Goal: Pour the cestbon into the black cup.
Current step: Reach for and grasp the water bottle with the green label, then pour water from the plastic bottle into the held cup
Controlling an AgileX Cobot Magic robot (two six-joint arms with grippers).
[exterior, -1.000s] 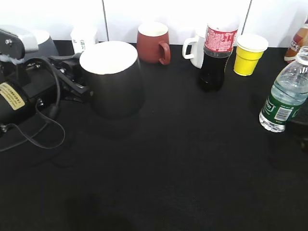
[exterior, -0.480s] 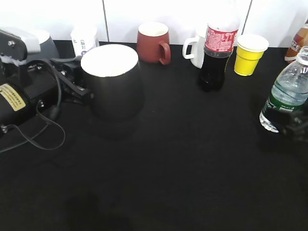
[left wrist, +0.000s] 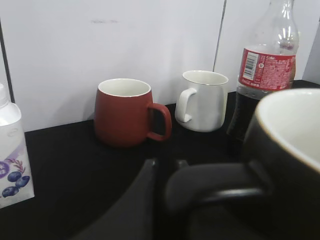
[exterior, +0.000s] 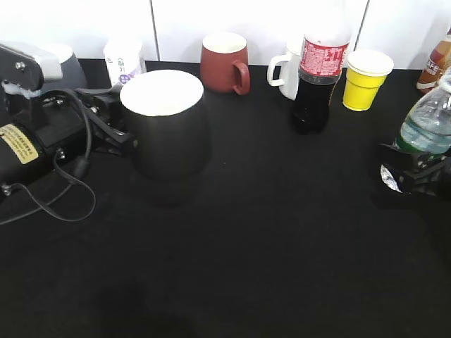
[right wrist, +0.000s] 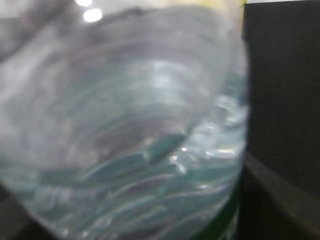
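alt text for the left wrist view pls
The black cup fills the lower right, its handle close to the camera. Behind on the black table stand a brick-red mug, a white mug and a cola bottle.

The cestbon [right wrist: 125, 125] fills nearly the whole right wrist view, blurred by closeness. Its clear ribbed body shows curved ridges with bright glints on them, and a strip of green label is visible at the lower right edge of the bottle. A black surface [right wrist: 282, 85] lies to the right. A dark angled edge crosses the lower right corner; its identity cannot be determined.
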